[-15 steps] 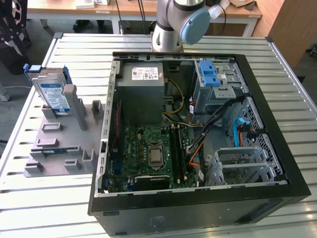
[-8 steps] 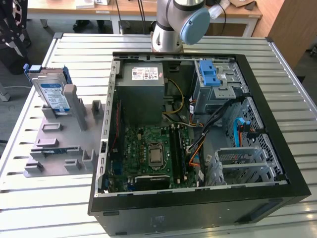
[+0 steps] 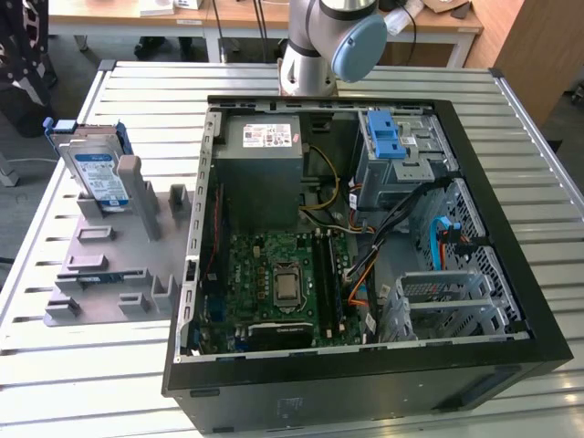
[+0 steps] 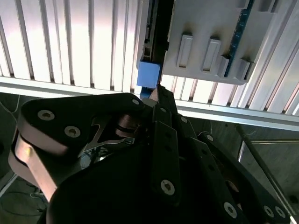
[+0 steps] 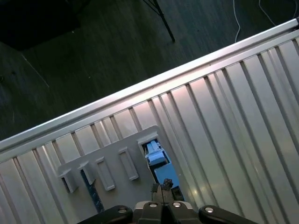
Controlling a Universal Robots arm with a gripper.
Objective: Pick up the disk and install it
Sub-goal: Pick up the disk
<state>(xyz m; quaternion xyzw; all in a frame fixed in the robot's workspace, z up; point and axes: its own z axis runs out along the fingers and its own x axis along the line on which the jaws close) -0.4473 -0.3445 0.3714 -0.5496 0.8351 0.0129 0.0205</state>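
The disk (image 3: 99,175) stands on edge in a grey slotted holder (image 3: 109,274) on the table at the exterior view's left. It is silver with a blue-and-white label and a thin blue frame. In both wrist views I look down on its blue top edge (image 5: 157,164) (image 4: 149,74). My gripper (image 5: 162,188) (image 4: 156,93) hangs above that edge, apart from it. Its black fingers are pressed together with nothing between them.
An open computer case (image 3: 474,360) fills the middle of the slatted table (image 3: 547,192), with a grey metal cage and blue latch (image 3: 388,141) at its back. The arm's base (image 3: 315,55) stands behind it. The table's edge rail (image 5: 140,88) and dark floor run close by the holder.
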